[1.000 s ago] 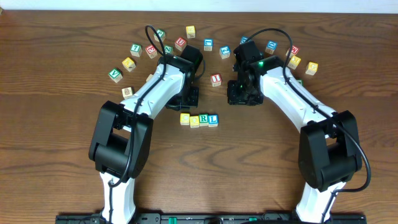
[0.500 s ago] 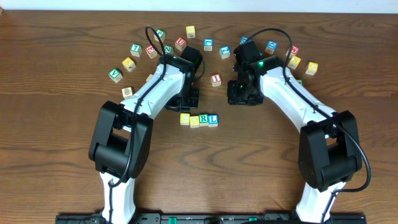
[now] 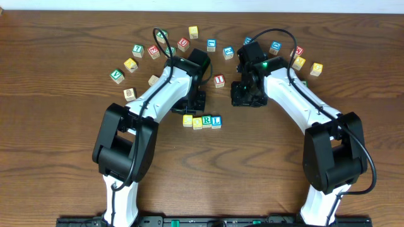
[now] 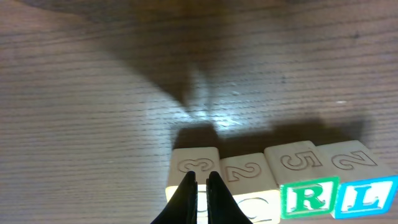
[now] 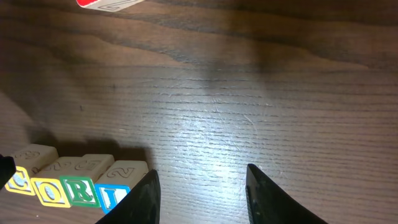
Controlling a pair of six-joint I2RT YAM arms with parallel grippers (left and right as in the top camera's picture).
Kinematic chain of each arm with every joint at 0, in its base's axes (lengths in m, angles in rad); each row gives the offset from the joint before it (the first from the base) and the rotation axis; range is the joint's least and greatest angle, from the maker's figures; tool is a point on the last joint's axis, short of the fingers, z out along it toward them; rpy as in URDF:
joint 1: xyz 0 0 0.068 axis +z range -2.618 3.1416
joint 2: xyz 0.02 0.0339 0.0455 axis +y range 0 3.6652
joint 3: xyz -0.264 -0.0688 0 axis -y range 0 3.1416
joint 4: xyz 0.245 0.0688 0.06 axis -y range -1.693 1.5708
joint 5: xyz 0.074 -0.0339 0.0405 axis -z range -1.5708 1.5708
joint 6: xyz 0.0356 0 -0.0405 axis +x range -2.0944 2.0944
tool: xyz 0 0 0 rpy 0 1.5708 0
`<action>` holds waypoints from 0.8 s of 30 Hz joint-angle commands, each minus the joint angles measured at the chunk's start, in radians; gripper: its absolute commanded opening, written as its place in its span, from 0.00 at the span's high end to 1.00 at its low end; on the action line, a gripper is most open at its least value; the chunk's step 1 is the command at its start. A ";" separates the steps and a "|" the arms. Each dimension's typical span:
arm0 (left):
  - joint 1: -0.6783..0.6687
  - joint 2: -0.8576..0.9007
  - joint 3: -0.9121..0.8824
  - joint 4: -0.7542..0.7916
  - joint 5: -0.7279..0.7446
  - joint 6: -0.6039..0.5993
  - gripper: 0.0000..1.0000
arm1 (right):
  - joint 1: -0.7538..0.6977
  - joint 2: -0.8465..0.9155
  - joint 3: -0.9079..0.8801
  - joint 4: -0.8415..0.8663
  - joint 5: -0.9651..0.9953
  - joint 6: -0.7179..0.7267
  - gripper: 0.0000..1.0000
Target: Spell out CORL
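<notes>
Since the four cubes already sit touching in a row that reads CORL (image 3: pixel 202 121) on the table (image 3: pixel 63 75), we hold our left gripper (image 4: pixel 198 186) pinched shut and empty over the C cube (image 4: pixel 194 163), probably to nudge the line straight. Our right gripper (image 5: pixel 202 173) hangs half open, empty, beside the L cube (image 5: pixel 124 177).

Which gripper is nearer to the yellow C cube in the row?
Left. The left gripper, shut, is right at the C cube; the right gripper, open, stands apart beyond the L cube.
</notes>
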 commanded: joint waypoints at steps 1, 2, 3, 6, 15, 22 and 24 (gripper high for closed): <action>0.000 0.019 -0.016 -0.006 -0.007 0.010 0.93 | 0.000 0.007 0.018 -0.004 0.012 -0.013 0.61; 0.000 0.019 -0.018 -0.006 -0.007 0.010 0.93 | 0.000 0.007 0.018 -0.005 0.012 -0.013 0.61; 0.000 0.019 -0.019 -0.006 -0.007 0.010 0.92 | 0.000 0.007 0.018 -0.006 0.012 -0.013 0.61; 0.000 0.019 -0.024 -0.006 -0.006 0.010 0.93 | 0.000 0.007 0.018 -0.007 0.012 -0.013 0.61; 0.000 0.019 -0.024 -0.008 -0.005 0.008 0.92 | 0.000 0.007 0.018 -0.008 0.012 -0.013 0.61; 0.000 0.019 -0.024 -0.028 -0.005 0.008 0.92 | 0.000 0.007 0.018 -0.007 0.012 -0.013 0.61; 0.000 0.019 -0.024 -0.033 -0.005 0.008 0.93 | 0.000 0.007 0.018 -0.007 0.012 -0.013 0.60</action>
